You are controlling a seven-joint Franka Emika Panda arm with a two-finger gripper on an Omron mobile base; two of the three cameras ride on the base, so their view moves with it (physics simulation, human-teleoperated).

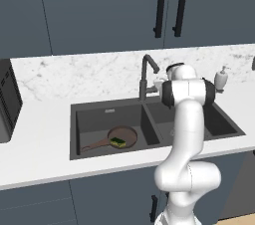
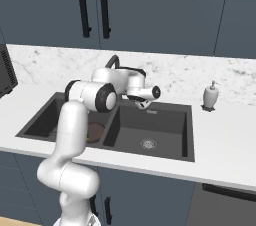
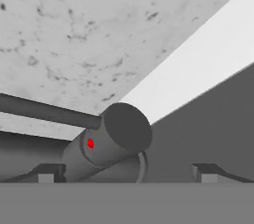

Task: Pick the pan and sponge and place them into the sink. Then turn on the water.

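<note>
The gripper point(image 3: 126, 173) stands wide open and holds nothing; in the hand view its two tips flank the round base of the faucet point(image 3: 106, 143), with the thin lever running off to one side. The pan point(image 1: 121, 136) already lies in the left basin of the sink point(image 1: 89, 114), and the sponge point(image 1: 118, 142) rests inside the pan. No water runs yet, so the remaining step seems to be turning the tap on. The risk is in the push: if the fingers meet the thick faucet body instead of the lever, the handle may not turn, or the tips may slide off it. A wide swing could also knock the soap dispenser point(image 2: 210, 96) that stands on the counter point(image 2: 225, 135) near the right basin.
</note>
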